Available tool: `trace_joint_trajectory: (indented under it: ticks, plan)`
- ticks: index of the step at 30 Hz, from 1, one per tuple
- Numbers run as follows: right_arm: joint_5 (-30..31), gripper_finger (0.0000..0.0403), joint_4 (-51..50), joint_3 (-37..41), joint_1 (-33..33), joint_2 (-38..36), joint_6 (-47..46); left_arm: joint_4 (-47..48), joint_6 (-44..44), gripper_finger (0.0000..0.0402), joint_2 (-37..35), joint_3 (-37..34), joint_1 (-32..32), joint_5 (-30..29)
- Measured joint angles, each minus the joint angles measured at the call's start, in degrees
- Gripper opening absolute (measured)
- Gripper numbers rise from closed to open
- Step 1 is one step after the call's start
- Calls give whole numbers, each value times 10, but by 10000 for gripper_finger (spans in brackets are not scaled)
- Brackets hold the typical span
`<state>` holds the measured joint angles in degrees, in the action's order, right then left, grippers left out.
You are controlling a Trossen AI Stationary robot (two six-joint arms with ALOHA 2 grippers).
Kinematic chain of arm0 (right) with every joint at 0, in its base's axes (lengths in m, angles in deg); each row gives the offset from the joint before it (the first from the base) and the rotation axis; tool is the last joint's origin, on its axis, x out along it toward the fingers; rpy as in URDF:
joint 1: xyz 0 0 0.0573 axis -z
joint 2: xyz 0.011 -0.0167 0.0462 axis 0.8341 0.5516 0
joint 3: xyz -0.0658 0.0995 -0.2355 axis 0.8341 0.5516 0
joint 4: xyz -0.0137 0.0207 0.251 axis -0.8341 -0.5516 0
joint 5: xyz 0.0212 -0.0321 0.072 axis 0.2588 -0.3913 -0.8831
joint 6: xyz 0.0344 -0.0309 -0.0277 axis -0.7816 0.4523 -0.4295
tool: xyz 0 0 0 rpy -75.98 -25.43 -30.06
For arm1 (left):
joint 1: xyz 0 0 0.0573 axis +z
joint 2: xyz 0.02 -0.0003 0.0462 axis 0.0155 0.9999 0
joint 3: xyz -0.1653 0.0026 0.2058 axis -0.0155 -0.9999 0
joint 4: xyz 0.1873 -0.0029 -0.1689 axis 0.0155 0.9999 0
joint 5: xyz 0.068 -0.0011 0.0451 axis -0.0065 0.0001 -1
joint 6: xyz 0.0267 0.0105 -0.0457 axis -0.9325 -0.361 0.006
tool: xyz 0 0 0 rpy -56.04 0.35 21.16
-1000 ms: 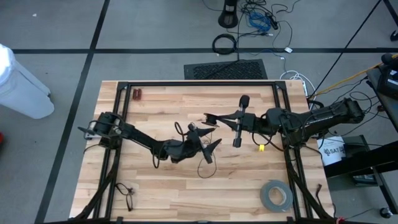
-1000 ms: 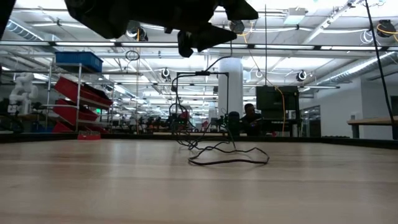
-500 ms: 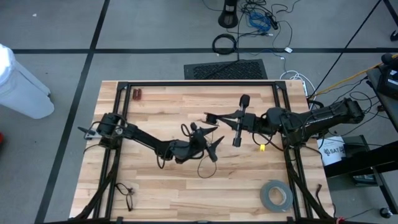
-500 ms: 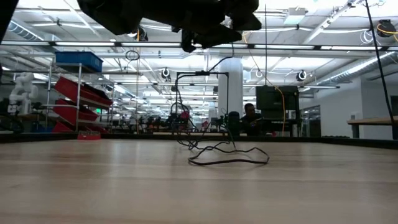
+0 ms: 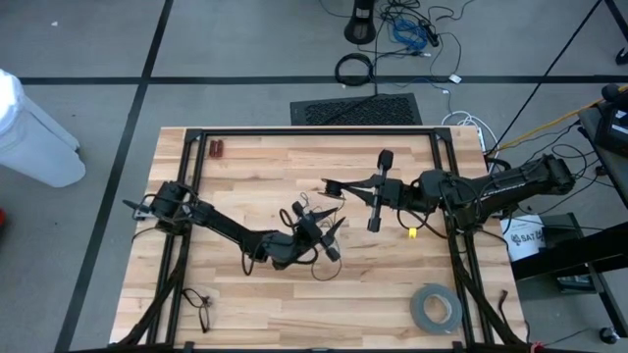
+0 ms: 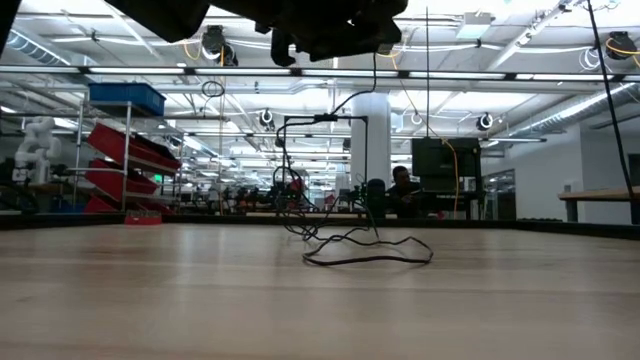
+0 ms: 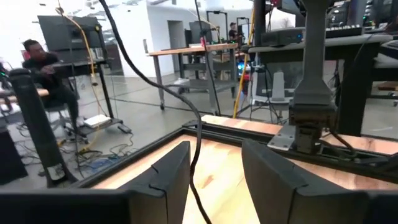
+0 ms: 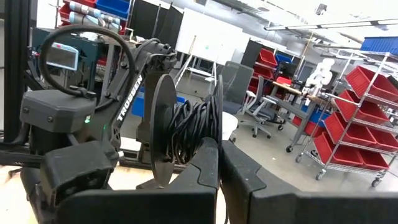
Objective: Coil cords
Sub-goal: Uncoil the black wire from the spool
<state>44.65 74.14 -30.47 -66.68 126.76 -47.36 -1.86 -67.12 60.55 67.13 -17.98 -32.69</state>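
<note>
A thin black cord runs from a small black reel (image 8: 186, 127), where it is wound between two discs, down to loose strands (image 6: 365, 250) lying on the table's middle (image 5: 324, 263). My right gripper (image 5: 336, 186) is shut on the reel above the table's middle. My left gripper (image 5: 317, 230) is open just near of it. A raised stretch of the cord (image 7: 196, 140) passes between its fingers in the left wrist view (image 7: 214, 149). My right gripper pinches the reel between its two fingers at the lower rim of the discs (image 8: 216, 138), coming level from the table's right. The reel stands on edge, clear of the table, with the cord trailing from it. My left gripper: I cannot tell whether its fingers touch the cord between them.
A grey tape roll (image 5: 437, 308) lies at the near right. A small red object (image 5: 216, 149) lies at the far left, a yellow bit (image 5: 412, 232) lies under the right arm, and a small black cable (image 5: 199, 299) lies at the near left. People sit in the room beyond (image 6: 400, 188).
My left gripper has turned about its wrist over the table's middle, and its forearm has swung a little toward the near edge. The raised cord loop beside it has stayed where it was. The strands on the table stay put.
</note>
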Motion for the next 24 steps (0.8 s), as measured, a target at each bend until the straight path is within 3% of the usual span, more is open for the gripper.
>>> trace_joint_trajectory:
  ticks: [8, 17, 24]
  plan:
    - [0, 0, 5, 0, 0, 0, 1, -1, -5, 117, 0, 0, 18, -2]
    - [0, 0, 5, 0, 0, 0, 4, 9, 0, 10, 0, 0, 27, 1]
    - [0, 0, 5, 0, 0, 0, 7, 10, -5, 3, 0, 0, 19, 1]
